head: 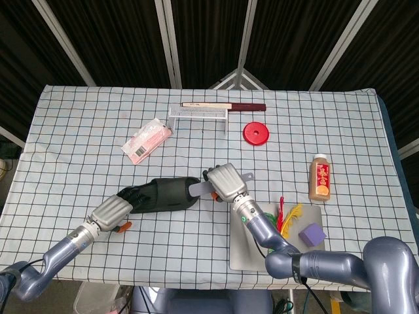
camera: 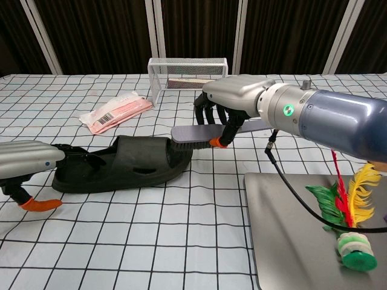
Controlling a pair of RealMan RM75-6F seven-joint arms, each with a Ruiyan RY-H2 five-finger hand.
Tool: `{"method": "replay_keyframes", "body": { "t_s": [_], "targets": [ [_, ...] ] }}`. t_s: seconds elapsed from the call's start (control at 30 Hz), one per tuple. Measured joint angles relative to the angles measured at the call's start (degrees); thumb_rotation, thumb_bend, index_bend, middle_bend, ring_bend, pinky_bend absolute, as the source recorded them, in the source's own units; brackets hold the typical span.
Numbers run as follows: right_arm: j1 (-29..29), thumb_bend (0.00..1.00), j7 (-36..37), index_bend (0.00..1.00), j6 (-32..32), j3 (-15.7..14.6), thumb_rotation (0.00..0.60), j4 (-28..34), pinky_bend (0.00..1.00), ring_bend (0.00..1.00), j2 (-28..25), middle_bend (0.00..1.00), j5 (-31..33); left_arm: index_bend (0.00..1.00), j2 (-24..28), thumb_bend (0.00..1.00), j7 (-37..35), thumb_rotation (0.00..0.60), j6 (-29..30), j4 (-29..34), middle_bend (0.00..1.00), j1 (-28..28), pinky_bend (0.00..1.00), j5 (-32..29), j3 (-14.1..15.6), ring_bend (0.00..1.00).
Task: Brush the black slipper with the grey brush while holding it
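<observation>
Your right robot hand [camera: 233,109] grips the brush [camera: 192,134] over the slipper's [camera: 124,164] toe; your left robot hand [camera: 27,163], fingers spread, rests on its heel.

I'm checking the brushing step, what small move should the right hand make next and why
Probably lower the right hand a little so the grey brush meets the black slipper. In the chest view the brush sits at the slipper's toe end, seemingly just above it, while the left hand is already on the heel end.
</observation>
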State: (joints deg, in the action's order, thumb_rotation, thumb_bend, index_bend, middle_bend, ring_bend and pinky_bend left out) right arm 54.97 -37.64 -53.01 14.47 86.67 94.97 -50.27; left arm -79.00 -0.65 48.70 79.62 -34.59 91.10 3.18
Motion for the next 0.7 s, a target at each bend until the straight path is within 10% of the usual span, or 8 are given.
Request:
{"method": "replay_keyframes", "body": {
  "t_s": [0.7],
  "targets": [
    [3.5, 0.71, -4.5, 0.69, -4.8, 0.0, 0.6, 0.6, 0.58, 0.47, 6.9, 0.6, 3.3, 0.03, -1.3, 0.55, -1.5, 0.6, -1.5, -1.5, 0.13, -3.1, 0.0, -0.8, 0.1, 0.0]
  ]
}}
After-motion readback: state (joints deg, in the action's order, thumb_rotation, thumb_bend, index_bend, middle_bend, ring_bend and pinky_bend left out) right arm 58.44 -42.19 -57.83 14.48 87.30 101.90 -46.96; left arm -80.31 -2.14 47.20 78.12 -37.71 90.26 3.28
